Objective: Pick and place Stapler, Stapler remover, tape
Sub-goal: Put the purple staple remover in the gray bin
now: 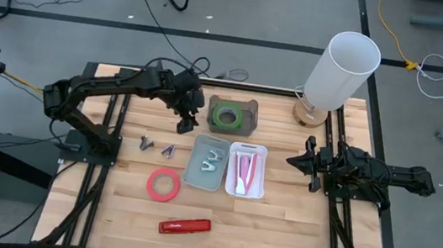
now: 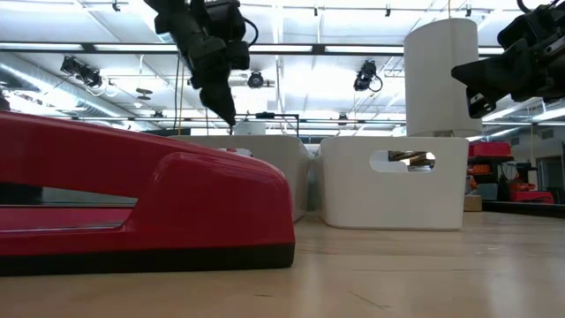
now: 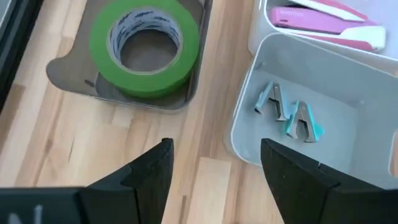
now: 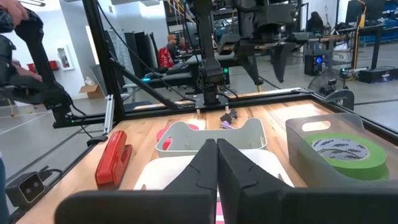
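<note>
My left gripper is open and empty, hovering above the bare wood between a grey tray holding a green tape roll and a white bin with two teal staple removers. A second white bin holds a pink stapler. A red tape roll lies flat on the table, a red stapler lies near the front edge, and two small staple removers lie left of the bins. My right gripper is shut and empty, at the right of the bins.
A white-shaded lamp on a wooden base stands at the table's far right corner. The low view shows the red stapler close up, with the white bins behind it. People and equipment show in the room beyond.
</note>
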